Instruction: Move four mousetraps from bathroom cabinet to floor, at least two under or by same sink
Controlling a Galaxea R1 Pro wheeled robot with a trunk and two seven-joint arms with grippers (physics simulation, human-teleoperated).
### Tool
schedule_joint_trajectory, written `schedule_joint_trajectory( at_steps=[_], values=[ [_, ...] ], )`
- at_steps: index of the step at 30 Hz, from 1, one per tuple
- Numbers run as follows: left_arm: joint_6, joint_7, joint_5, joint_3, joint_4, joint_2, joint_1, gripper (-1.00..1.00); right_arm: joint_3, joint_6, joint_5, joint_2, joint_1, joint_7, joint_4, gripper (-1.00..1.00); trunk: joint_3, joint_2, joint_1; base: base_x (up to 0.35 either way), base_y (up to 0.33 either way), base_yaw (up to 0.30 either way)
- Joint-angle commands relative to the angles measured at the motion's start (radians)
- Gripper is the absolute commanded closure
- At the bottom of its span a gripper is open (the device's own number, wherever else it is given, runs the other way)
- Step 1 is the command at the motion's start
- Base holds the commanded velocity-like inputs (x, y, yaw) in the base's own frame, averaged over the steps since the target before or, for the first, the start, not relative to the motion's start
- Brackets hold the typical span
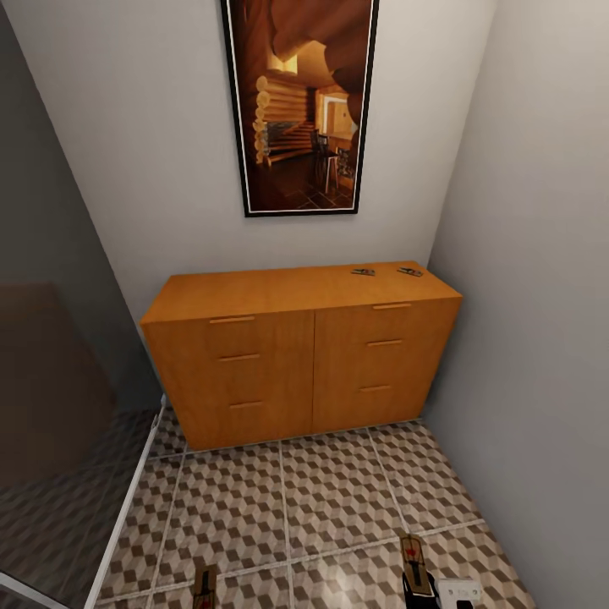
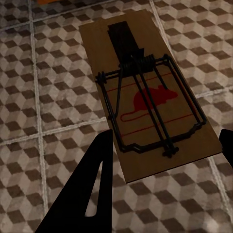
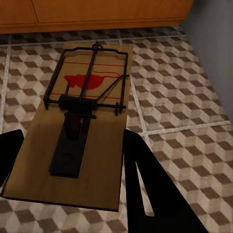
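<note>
The tiled floor, printed with a brown, beige and white cube pattern, is spreading across the lower part of the head view and running up to the foot of the cabinet. The cabinet, a wide orange-brown chest with slim drawer handles, is standing against the back wall in the corner, beneath a tall framed picture of a log interior. Two mousetraps are lying on the cabinet top near its right rear corner, one just beside the other, apart from each other. A third mousetrap is sitting between the fingers of the left gripper; the dark fingers are flanking its long edges over the floor tiles, and the gripper is clamping the board. A fourth mousetrap is sitting between the fingers of the right gripper, which is likewise gripping the board by its sides above the tiles, near the cabinet base. In the head view these two held traps are appearing at the bottom edge, left and right. Each is showing a red mouse mark under dark wire.
</note>
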Motion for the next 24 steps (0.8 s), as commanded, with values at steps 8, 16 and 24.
schedule_joint_trajectory(
  at_steps=[8,16,24],
  values=[
    [-0.005,0.004,0.007,-0.009,0.004,-0.001,-0.002,1.00,-0.006,-0.003,0.006,0.000,-0.001,-0.002,0.001,1.00,-0.001,0.000,0.000,0.000,0.000,0.000],
    [-0.004,0.003,0.007,-0.008,0.004,-0.001,-0.001,1.00,-0.006,-0.003,0.004,0.002,-0.001,-0.002,0.001,1.00,-0.001,0.000,0.000,0.000,0.000,0.000],
    [-0.004,0.003,0.007,-0.009,0.004,-0.001,0.000,1.00,-0.006,-0.003,0.004,0.002,-0.001,-0.002,0.003,1.00,-0.001,0.000,0.000,-0.005,0.000,0.000]
  ],
)
